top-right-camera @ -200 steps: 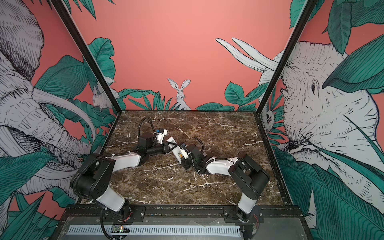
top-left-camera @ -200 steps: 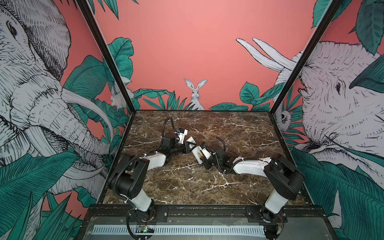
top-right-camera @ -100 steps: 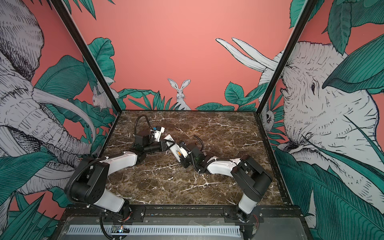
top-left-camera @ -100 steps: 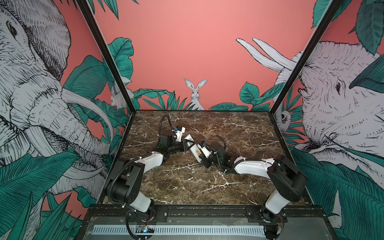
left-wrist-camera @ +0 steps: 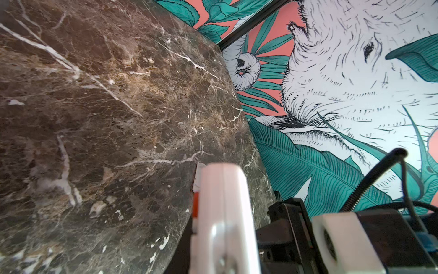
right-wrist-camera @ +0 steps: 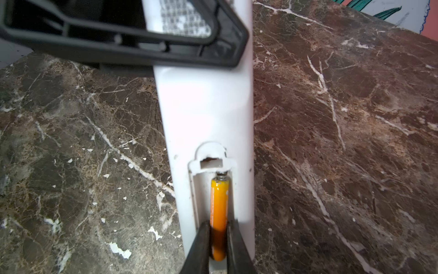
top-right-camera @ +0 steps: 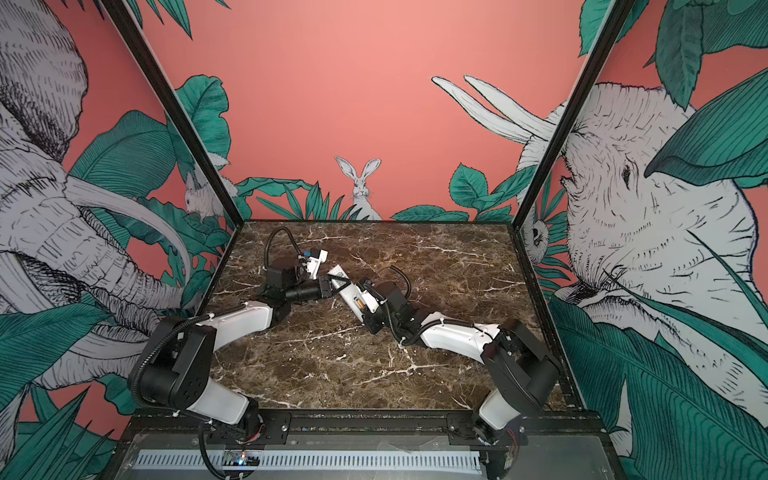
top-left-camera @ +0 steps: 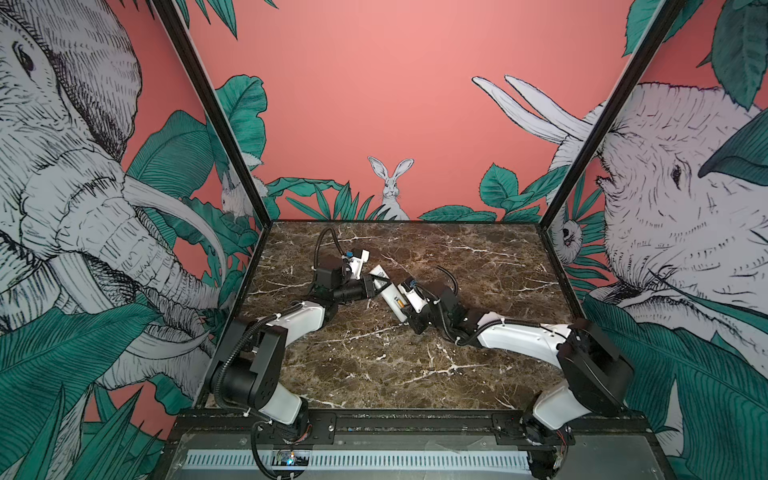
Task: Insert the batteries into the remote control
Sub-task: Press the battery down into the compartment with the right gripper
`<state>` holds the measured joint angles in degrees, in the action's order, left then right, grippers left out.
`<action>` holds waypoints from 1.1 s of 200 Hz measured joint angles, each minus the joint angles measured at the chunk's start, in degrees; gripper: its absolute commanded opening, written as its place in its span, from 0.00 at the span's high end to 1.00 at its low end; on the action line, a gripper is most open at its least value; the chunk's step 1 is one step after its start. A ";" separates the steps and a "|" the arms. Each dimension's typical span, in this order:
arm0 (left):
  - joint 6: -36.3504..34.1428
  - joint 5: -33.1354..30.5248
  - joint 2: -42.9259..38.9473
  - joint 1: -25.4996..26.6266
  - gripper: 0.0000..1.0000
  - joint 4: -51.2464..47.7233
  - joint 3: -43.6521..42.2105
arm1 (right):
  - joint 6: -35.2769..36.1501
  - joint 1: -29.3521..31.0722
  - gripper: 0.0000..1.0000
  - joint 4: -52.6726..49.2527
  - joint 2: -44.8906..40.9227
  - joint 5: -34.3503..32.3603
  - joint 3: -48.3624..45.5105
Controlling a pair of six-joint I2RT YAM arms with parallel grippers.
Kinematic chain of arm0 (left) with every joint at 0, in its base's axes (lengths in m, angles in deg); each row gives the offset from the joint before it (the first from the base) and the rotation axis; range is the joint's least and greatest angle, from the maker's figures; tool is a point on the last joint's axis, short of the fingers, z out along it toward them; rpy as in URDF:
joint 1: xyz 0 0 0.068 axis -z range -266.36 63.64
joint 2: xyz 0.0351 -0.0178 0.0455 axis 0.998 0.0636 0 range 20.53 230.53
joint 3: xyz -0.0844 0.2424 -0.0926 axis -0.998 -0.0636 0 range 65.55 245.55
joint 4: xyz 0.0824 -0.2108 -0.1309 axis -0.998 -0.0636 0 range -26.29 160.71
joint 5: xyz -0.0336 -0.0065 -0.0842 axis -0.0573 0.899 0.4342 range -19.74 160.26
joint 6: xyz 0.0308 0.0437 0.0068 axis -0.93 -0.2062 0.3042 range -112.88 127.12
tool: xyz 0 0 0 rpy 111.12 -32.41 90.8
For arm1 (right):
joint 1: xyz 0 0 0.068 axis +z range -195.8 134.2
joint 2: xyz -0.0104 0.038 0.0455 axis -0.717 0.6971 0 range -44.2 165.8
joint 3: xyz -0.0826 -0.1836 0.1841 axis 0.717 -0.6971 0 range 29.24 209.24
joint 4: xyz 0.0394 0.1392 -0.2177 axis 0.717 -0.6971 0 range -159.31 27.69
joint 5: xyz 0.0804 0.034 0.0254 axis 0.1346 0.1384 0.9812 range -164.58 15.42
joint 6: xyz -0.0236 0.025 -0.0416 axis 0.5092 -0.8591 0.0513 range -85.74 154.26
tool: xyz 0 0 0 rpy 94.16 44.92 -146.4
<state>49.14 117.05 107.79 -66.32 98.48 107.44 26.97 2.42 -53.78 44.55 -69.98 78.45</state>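
In both top views the remote is held slantwise over the middle of the marble counter, between the two arms, with its plain white back turned up. It does not rest on the counter but hangs well above it. The left end effector is pressed together on the remote's far end. In the right wrist view one of its black open-framed fingers crosses the white back, and a grey printed label shows through the frame. Nearer the other end the compartment stands open. An orange battery lies lengthwise in one slot, its far tip against a small spring. The slot beside it is bare white. The right end effector reaches into the compartment and pinches the battery's near end, its two dark fingers lying close against either side. In a top view the battery shows as a small orange mark on the remote, just ahead of the right wrist. The left wrist view sees the remote edge-on, a white slab with a small orange-red patch on one side and the counter beyond it
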 measured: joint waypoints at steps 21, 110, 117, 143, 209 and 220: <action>0.63 0.79 0.00 0.00 0.85 0.48 0.11 | 0.04 0.00 0.80 -1.14 -0.92 0.02 0.15; 3.21 2.36 0.11 -0.85 0.85 1.57 0.11 | 1.60 0.52 0.76 -4.35 -2.69 -0.96 1.51; 3.48 2.49 0.15 -0.92 0.85 1.64 0.11 | 1.60 0.55 0.76 -4.74 -2.78 -1.09 1.70; 4.44 3.87 0.15 -0.96 0.85 1.92 0.11 | 1.81 0.66 0.74 -6.49 -2.99 -1.86 2.62; 5.88 5.75 1.14 -0.96 0.85 2.40 0.11 | 3.21 0.92 0.74 -10.16 -2.99 -2.67 4.11; 6.03 5.88 1.31 -0.96 0.85 2.43 0.13 | 3.52 0.94 0.74 -10.43 -2.99 -2.67 4.15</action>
<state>55.17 122.93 109.10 -67.29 100.91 107.57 30.49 3.36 -64.20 41.55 -72.64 82.60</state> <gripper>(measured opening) 0.217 0.265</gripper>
